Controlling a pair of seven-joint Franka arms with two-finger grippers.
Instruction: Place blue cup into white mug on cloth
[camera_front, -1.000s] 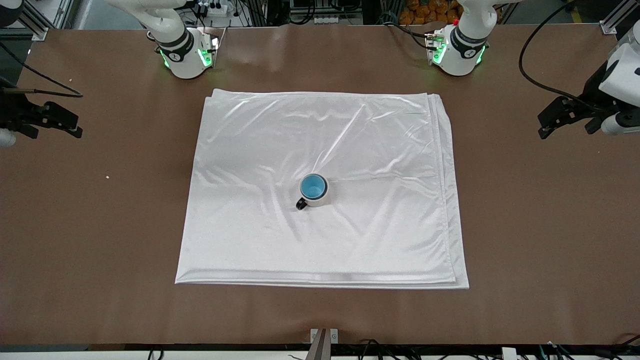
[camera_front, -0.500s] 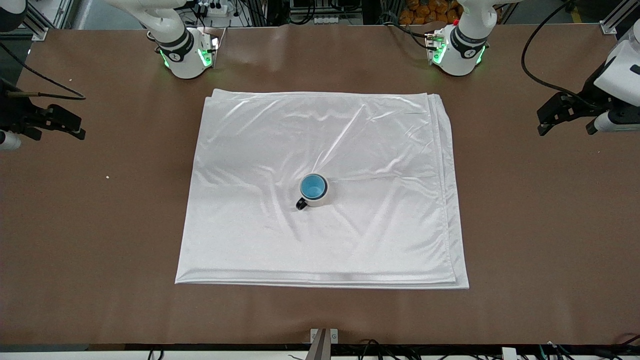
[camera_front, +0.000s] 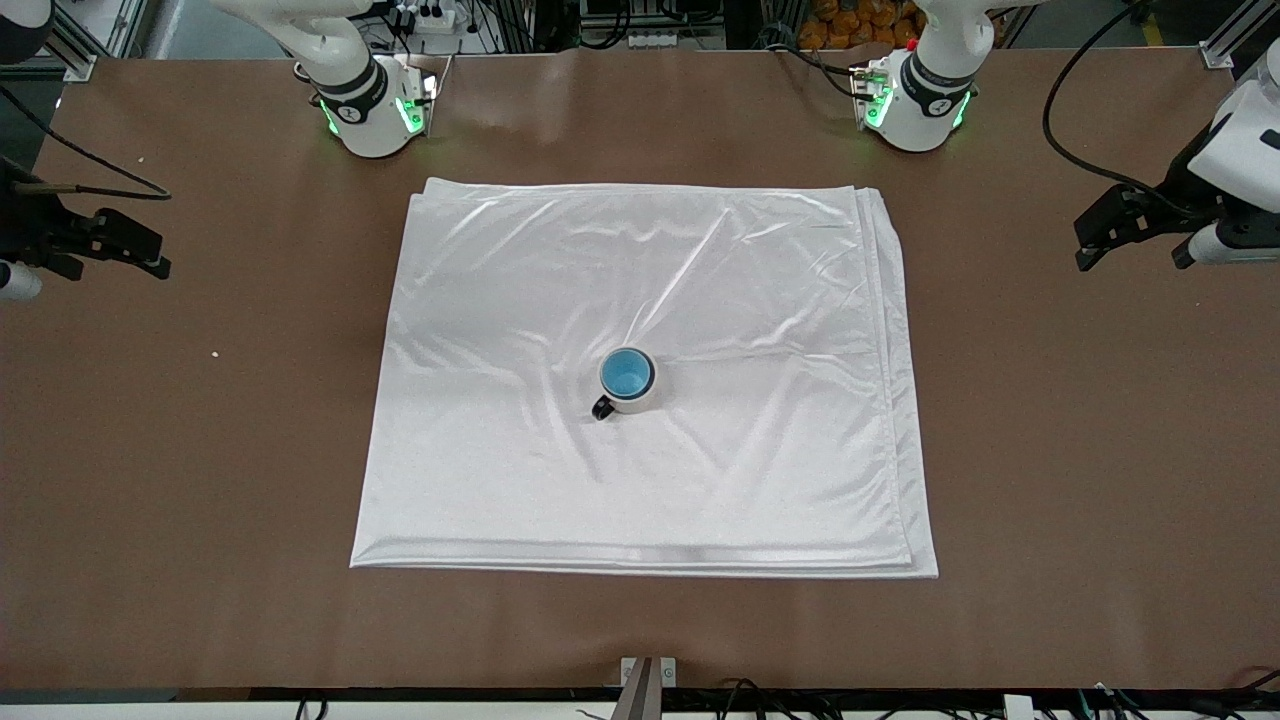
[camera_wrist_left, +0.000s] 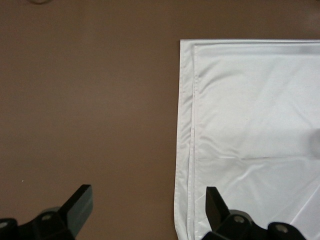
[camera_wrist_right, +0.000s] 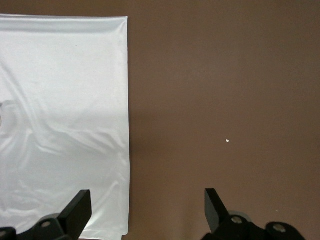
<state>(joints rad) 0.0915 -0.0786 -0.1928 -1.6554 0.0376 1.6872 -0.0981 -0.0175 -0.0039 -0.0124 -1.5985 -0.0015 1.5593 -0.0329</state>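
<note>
Cups nested, arms parked: the blue cup (camera_front: 626, 373) sits upright inside the white mug (camera_front: 632, 390), which stands near the middle of the cloth (camera_front: 560, 480). You judge the task done, so the risks lie in any further move. The left gripper (camera_wrist_left: 145, 212) hangs over bare table (camera_front: 1050, 450) at the left arm's end, fingers spread wide and empty; the right gripper (camera_wrist_right: 145, 212) hangs over the table at the right arm's end, likewise spread and empty. Should you send either arm back across, a finger could snag the satin, and the slick, wrinkled, layered fabric would probably slide and tip the mug. The mug looks like glazed cream ceramic with a small black loop handle; the cup is tapered, handleless, bright blue inside.
</note>
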